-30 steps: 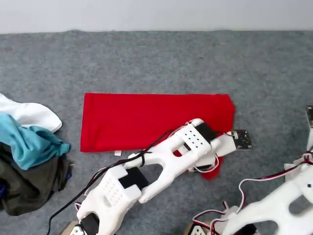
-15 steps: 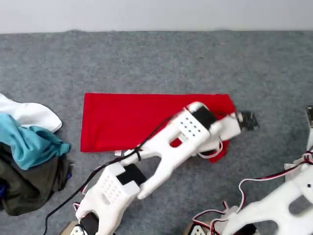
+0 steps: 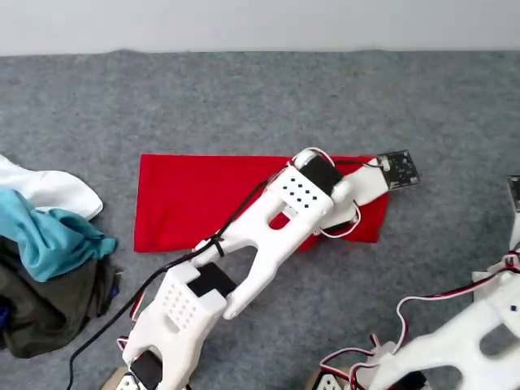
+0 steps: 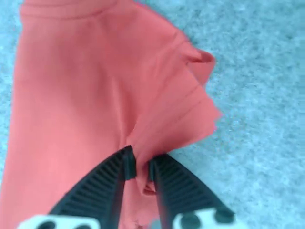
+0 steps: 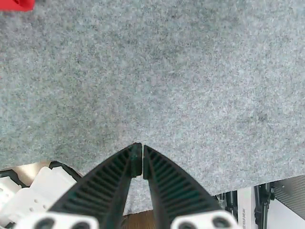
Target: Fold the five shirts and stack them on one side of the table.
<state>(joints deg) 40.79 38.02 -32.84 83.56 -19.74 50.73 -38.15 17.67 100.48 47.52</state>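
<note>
— Where is our red shirt?

— It lies flat mid-table as a long band, with one short end gathered up.

— What holds that end?

— Our left gripper. Its jaws are nearly closed, pinching a bunched fold of the cloth near the hem.

— So which step are we in?

— We judge it to be the tidying of the first shirt, tucking the loose flap at that end onto the band.

— What does the next move need?

— We keep the flap where it is, then let go cleanly so nothing drags.

— And our right gripper?

— Its jaws are together and empty over the bare grey table, well apart from the shirt.

— What about the rest?

— The pile of other shirts waits unfolded at the table's left edge.
</note>
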